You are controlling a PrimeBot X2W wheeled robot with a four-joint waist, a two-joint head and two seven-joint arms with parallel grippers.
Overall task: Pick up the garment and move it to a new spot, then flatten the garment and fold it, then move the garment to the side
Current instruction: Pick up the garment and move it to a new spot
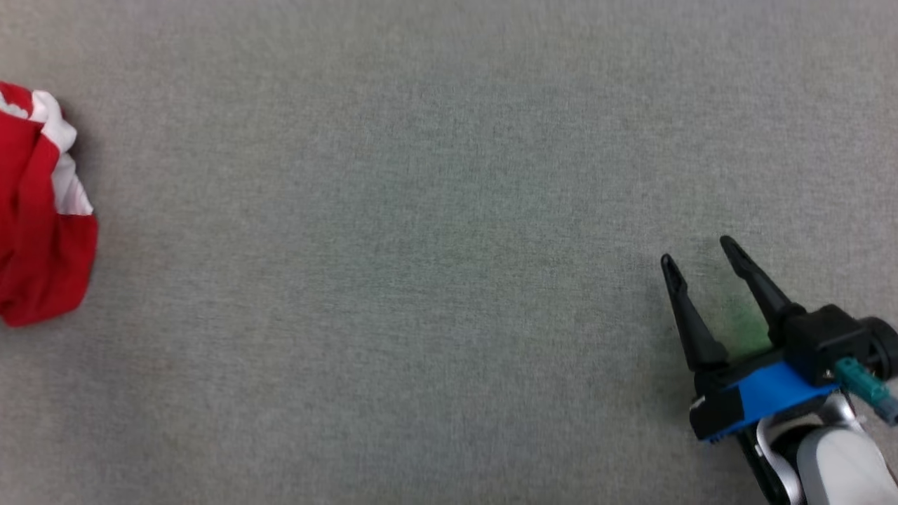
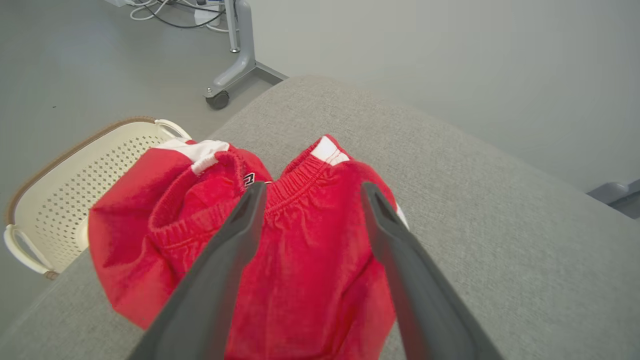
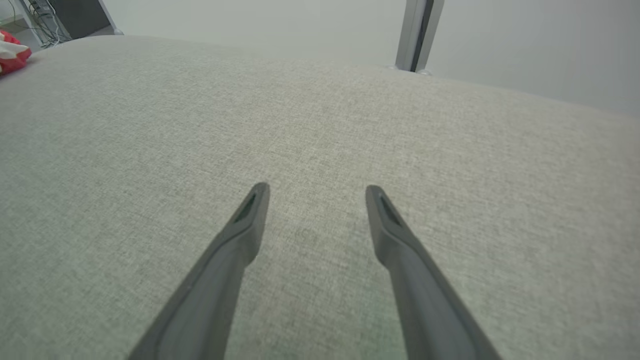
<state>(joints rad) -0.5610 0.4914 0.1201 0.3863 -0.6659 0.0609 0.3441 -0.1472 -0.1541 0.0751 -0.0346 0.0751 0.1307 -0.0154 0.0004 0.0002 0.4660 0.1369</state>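
Note:
The garment [image 1: 38,217] is a crumpled red piece with white trim, bunched at the far left edge of the grey table. In the left wrist view the garment [image 2: 310,260] lies close below my left gripper [image 2: 312,192], whose two fingers stand open over the elastic waistband with nothing held. My right gripper [image 1: 698,252] hovers open over bare table at the lower right, far from the cloth. From the right wrist view the right gripper [image 3: 315,192] has only fabric tabletop between its fingers, and a scrap of the garment [image 3: 12,52] shows at the far top left.
A cream perforated laundry basket [image 2: 55,195] sits on the floor beside the table's edge, just past the garment. A wheeled stand base [image 2: 235,70] and cables lie on the floor beyond. The grey table [image 1: 435,231] stretches wide between the garment and the right gripper.

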